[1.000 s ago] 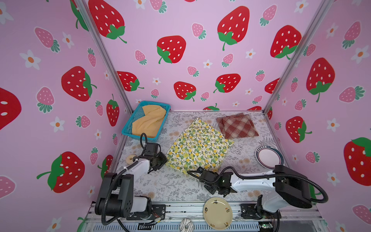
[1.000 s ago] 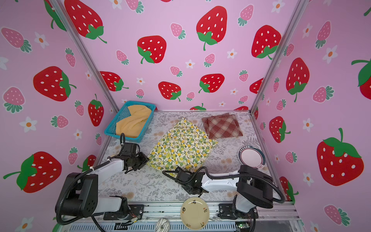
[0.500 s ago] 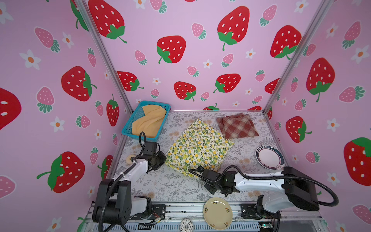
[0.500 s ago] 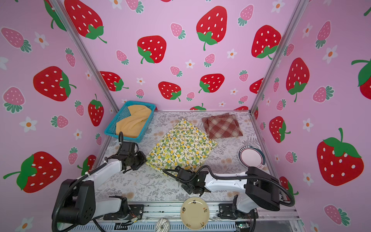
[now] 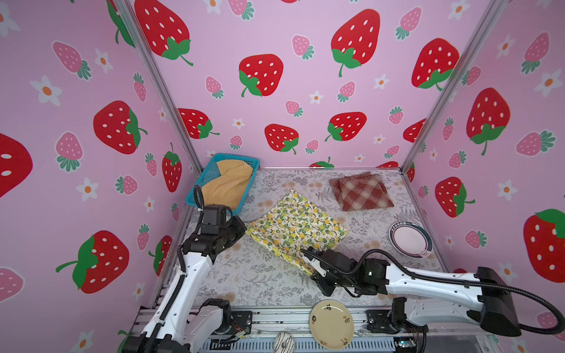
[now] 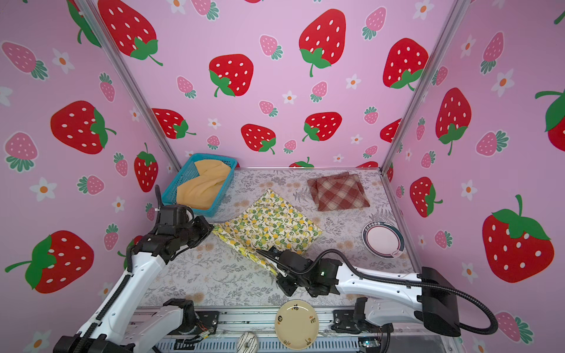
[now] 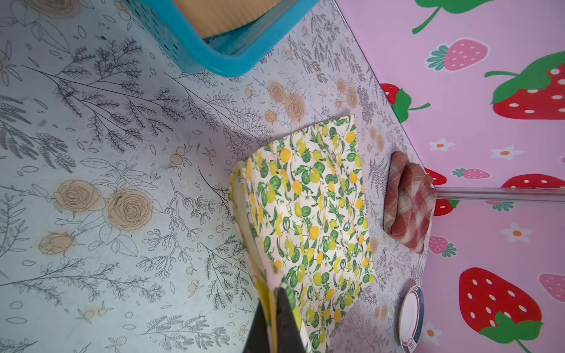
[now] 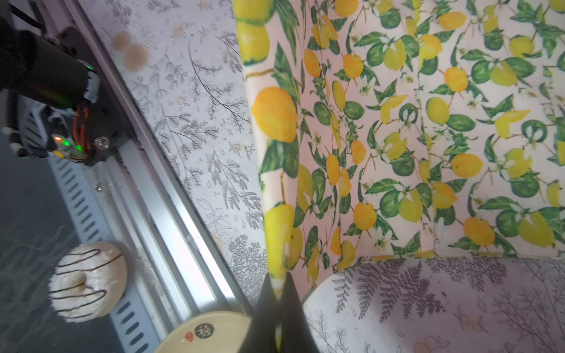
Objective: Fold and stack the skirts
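The fingers (image 7: 286, 318) of the left gripper (image 7: 275, 295) are clenched on a corner of the lemon skirt (image 7: 312, 214) in the left wrist view, with a yellow fold of cloth showing between the dark tips. From there the skirt lies spread over the table (image 7: 122, 152). The blue basket (image 7: 195, 58) is beyond one edge, and the folded plaid skirt (image 7: 408, 201) is by the far wall.

In the right wrist view the right gripper (image 8: 276, 285) grasps the neighbouring corner the same way, its fingers (image 8: 293, 314) pinched on the hem. Next to the grip the cloth rises a little off the table, with shadow under it. A doughnut (image 8: 87, 281) and a cream plate (image 8: 208, 333) lie by the front rail, apart from the skirt.

In both top views the two grippers hold the two ends of the skirt's near edge, the left at the corner nearest the basket and the right at the front corner. Holding both ends likely keeps that edge taut, so it can be carried over to the far edge for a fold. The mustard skirt (image 5: 227, 183) lies bunched and unfolded in the basket. The plaid one sits folded at the back right and is probably the base of the stack. A white plate (image 5: 409, 240) lies near the right wall, apart from the lemon skirt.
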You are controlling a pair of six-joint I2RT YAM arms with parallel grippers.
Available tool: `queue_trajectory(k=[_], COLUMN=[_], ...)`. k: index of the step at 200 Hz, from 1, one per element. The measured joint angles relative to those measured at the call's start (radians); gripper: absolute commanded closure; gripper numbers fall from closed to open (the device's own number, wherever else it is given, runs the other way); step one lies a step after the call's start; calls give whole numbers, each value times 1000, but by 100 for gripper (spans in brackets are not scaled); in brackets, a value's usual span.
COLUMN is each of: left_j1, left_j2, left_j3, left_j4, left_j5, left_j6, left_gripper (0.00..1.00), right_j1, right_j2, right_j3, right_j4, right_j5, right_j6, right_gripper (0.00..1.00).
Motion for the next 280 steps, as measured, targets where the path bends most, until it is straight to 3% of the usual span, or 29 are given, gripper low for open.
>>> queue_trajectory(k=[28, 61, 151, 204, 280], left_j1=[-13, -87, -158, -162, -167], left_j2=[2, 170, 751, 956, 1114], left_j3=[87, 226, 537, 627, 741], left_j4=[-26, 14, 132, 148, 157], left_j5=[6, 2, -19, -44, -64], left_j6=[-13, -23, -32, -50, -55], left_gripper=[100, 100, 100, 100, 100], right_j1=[-82, -233, -555, -644, -713], right_j2=[-93, -109, 143, 311, 437], right_j3=[0, 15, 47, 95, 156], right_j4=[-10, -40, 28, 59, 106], right_j5=[-52, -105, -242, -263, -258], right_j6=[27, 26, -66, -125, -172], right_gripper=[100, 100, 100, 100, 100])
